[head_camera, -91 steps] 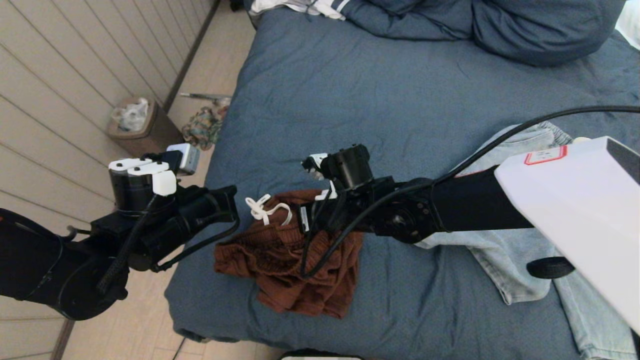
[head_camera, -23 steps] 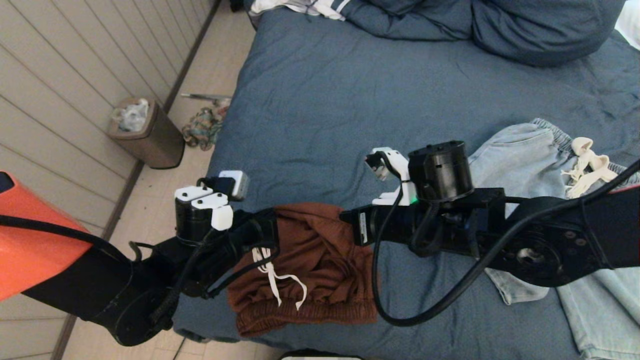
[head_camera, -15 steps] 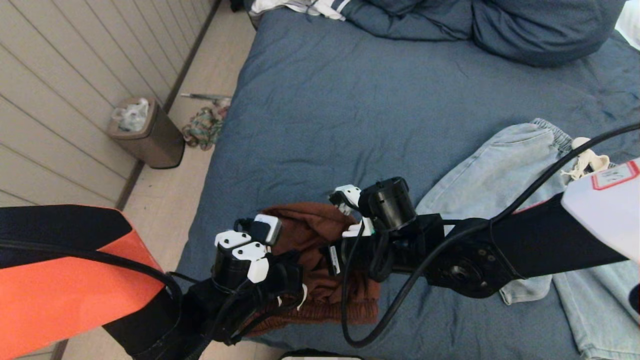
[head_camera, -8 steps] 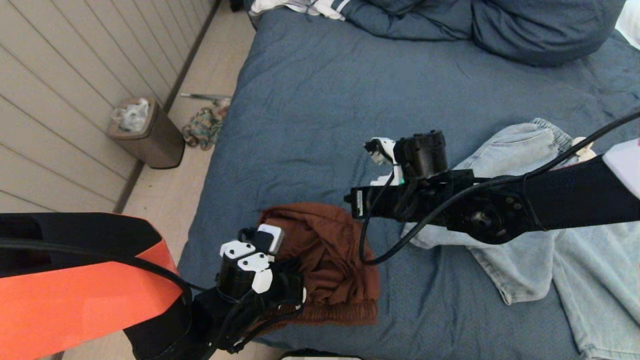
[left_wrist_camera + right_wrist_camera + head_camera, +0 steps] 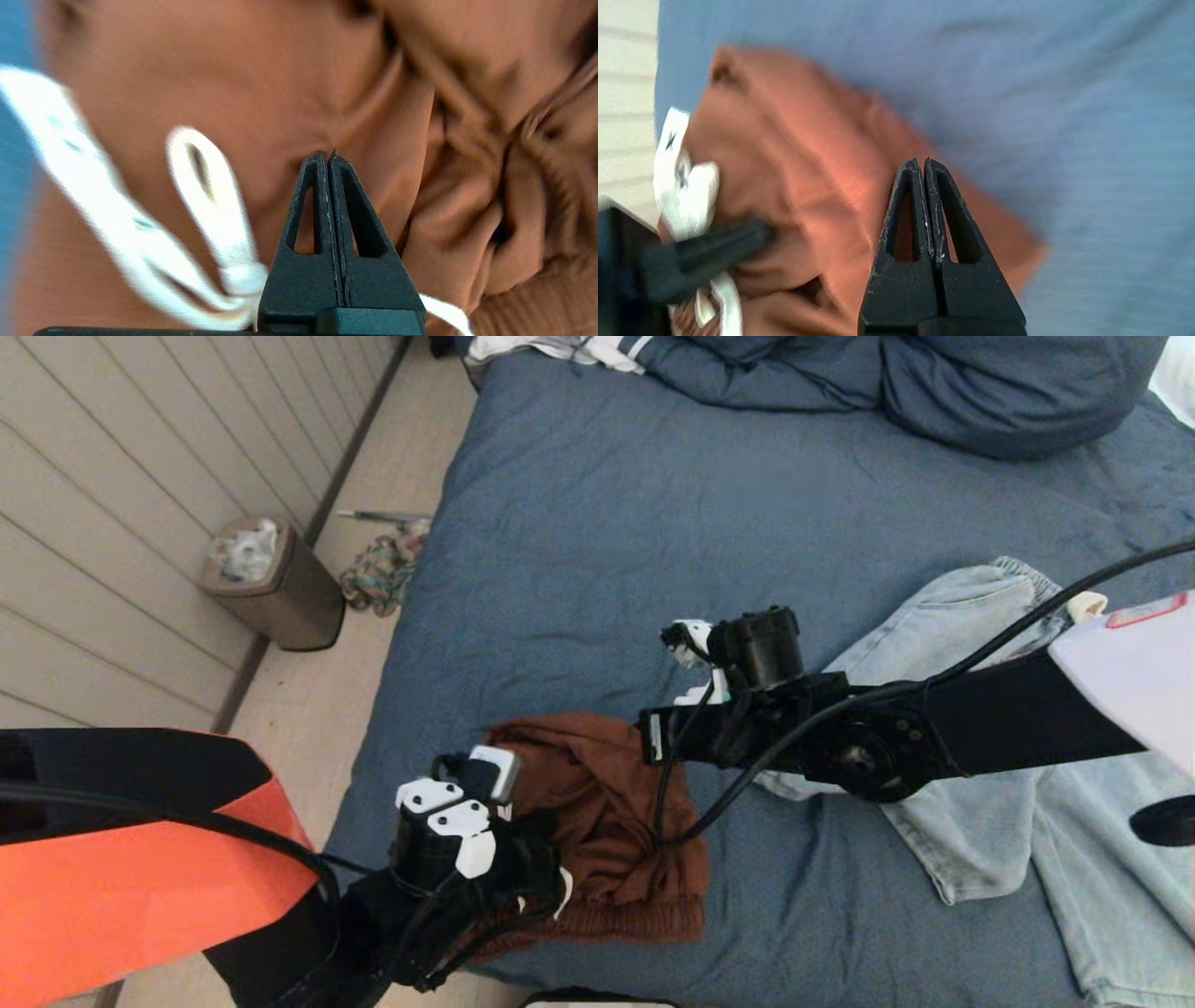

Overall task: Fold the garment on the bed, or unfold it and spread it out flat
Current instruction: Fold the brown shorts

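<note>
Drawstring (image 5: 210, 210) in left wrist view, partly hidden overhead

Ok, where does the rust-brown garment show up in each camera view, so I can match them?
Head view: the rust-brown garment lies bunched near the bed's near edge, between the two arms.
Left wrist view: it fills nearly the whole picture behind the shut left gripper.
Right wrist view: it lies beyond the shut right gripper, against blue cover.
Shared landmark: its white drawstring, seen in all three views.
</note>
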